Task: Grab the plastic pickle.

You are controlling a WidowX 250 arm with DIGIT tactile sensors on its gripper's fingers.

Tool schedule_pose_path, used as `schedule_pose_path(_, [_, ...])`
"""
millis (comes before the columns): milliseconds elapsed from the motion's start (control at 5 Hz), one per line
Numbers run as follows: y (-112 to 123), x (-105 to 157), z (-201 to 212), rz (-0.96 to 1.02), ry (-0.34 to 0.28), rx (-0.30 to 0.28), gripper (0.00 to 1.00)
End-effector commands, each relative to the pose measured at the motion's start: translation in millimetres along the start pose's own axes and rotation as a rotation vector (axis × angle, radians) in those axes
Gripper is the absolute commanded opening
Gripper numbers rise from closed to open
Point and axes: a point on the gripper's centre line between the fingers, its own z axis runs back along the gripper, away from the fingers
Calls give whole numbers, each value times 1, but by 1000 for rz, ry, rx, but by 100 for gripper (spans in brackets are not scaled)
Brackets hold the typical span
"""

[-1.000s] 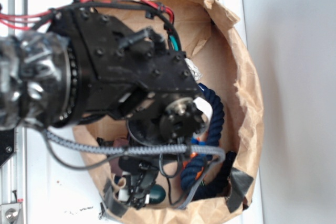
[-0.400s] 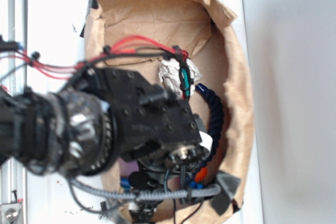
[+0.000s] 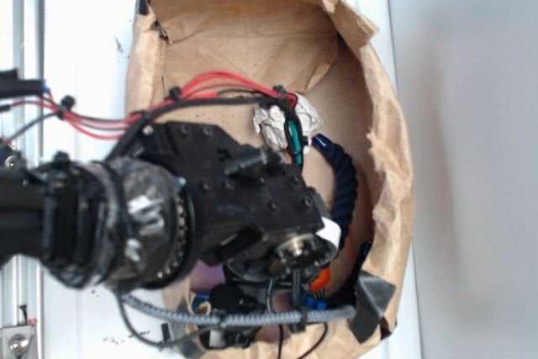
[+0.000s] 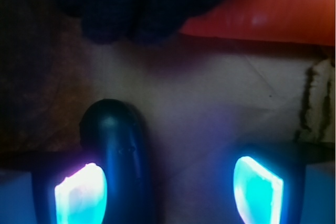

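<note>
In the wrist view the plastic pickle (image 4: 116, 139) is a smooth dark teal oblong lying on the brown paper floor. Its rounded end points away from me. My gripper (image 4: 169, 188) is open and low over the floor. The pickle sits between the glowing fingers, close against the left fingertip (image 4: 81, 195), with a wide gap to the right fingertip (image 4: 257, 190). In the exterior view the black arm (image 3: 244, 216) covers the pickle and most of the gripper at the bag's near end.
The orange carrot (image 4: 262, 9) and the thick navy rope (image 4: 136, 3) lie just beyond the fingers. From outside, the brown paper bag (image 3: 388, 124) walls the area in. It also holds the rope (image 3: 340, 176), a crumpled white wad (image 3: 282, 119) and the carrot (image 3: 319, 279).
The arm has swung toward the near end of the bag and dropped lower. The pickle, visible below the gripper a second ago, is now hidden under the arm in the exterior view.
</note>
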Motion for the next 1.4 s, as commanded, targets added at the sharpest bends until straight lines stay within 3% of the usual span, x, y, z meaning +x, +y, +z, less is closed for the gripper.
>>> schedule_pose_path(0, [-6, -30, -1, -73, 109, -78, 100])
schedule_pose_path(200, [-6, -29, 1, -88, 106, -25, 100])
schedule_pose_path(400, [-1, -25, 8, -46, 55, 74, 95])
schedule_pose_path(600, [4, -20, 12, 44, -55, 256, 0])
schedule_pose_path(800, [4, -22, 16, 49, -102, 299, 0])
schedule_pose_path(1200, [1, -34, 28, 48, -138, 268, 0])
